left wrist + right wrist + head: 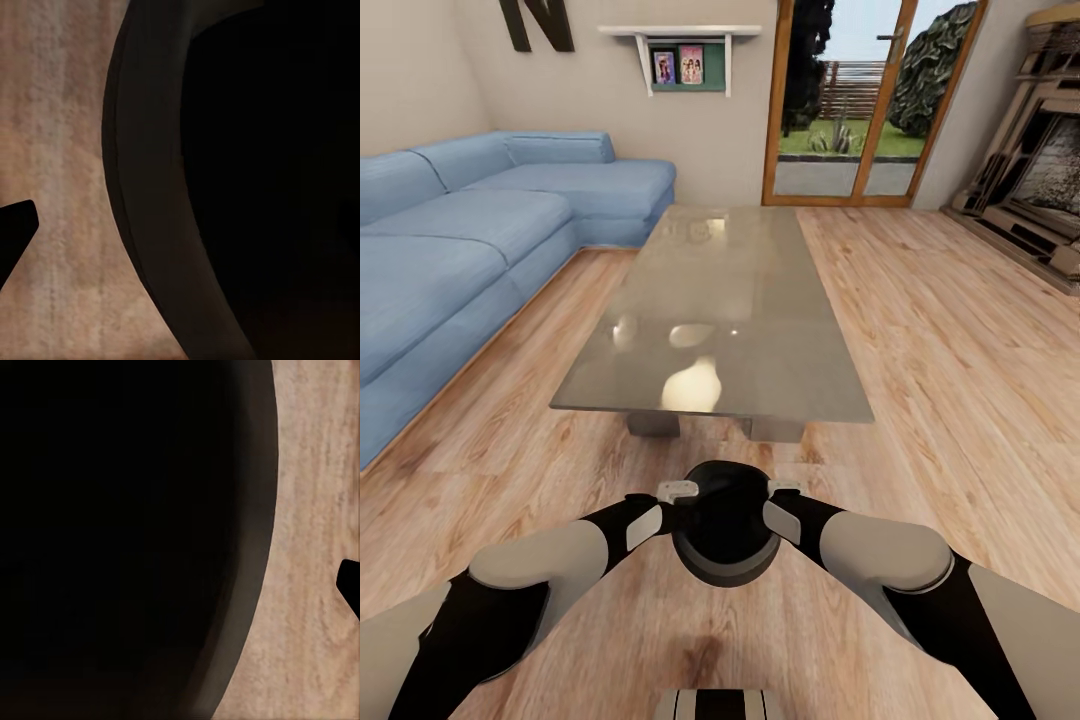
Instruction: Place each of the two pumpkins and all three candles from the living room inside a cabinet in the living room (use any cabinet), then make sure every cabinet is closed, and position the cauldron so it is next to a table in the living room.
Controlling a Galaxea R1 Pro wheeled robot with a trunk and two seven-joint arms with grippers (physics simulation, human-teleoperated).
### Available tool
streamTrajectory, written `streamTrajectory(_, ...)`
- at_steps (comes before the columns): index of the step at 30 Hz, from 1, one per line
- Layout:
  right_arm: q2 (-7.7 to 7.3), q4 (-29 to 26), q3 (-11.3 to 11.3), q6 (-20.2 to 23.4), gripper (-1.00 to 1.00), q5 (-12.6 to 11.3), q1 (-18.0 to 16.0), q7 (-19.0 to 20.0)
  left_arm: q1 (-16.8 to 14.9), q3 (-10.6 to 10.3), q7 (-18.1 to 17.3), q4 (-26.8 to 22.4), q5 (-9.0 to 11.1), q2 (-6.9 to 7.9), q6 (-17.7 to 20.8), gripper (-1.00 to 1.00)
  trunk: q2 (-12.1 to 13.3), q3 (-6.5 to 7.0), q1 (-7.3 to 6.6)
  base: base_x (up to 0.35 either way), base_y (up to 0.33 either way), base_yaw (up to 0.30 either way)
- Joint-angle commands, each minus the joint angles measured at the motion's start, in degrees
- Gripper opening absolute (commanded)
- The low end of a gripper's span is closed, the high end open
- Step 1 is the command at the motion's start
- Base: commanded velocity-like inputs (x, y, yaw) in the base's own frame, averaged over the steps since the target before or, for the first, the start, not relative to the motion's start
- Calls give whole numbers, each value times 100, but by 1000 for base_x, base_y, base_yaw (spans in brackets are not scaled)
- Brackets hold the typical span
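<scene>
The black cauldron (725, 525) sits between my two forearms, just short of the near end of the grey coffee table (760, 300). My left gripper (678, 492) is at its left rim and my right gripper (785, 490) is at its right rim. In the left wrist view the cauldron (225, 187) shows its rim and dark inside, and one black fingertip (16, 229) stands outside it with floor between them. The right wrist view shows the cauldron (135, 540) the same way, with one fingertip (349, 585) clear of its wall. The inner fingers are hidden in the dark.
A blue corner sofa (470, 240) runs along the left. The brick fireplace (1040, 190) stands at the far right. A glass door (860, 100) and a white wall shelf (685, 55) are beyond the table. Wood floor lies open on the table's right.
</scene>
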Motion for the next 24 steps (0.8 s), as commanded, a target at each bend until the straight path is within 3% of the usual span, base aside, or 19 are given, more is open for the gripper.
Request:
streamTrajectory(1,0,-9,17,19,100,-9,-6,-24,-6,-24,33,-11,44,1,10,100,-2,-5,-1,0,0,0)
streamTrajectory(8,-19,-3,11,64,100,-13,-6,-29,-6,-24,33,-10,44,1,53,100,7,151,-19,0,0,0)
streamTrajectory(13,-17,4,14,252,100,-10,-6,-62,-6,-21,101,-11,41,1,156,100,7,151,-19,0,0,0)
streamTrajectory(18,0,22,18,583,100,-9,-6,-78,-6,-7,364,-11,50,1,576,100,7,151,-19,0,0,0)
streamTrajectory(24,1,30,19,688,100,-9,-6,-95,-6,5,433,-11,52,1,807,100,15,283,-35,0,0,0)
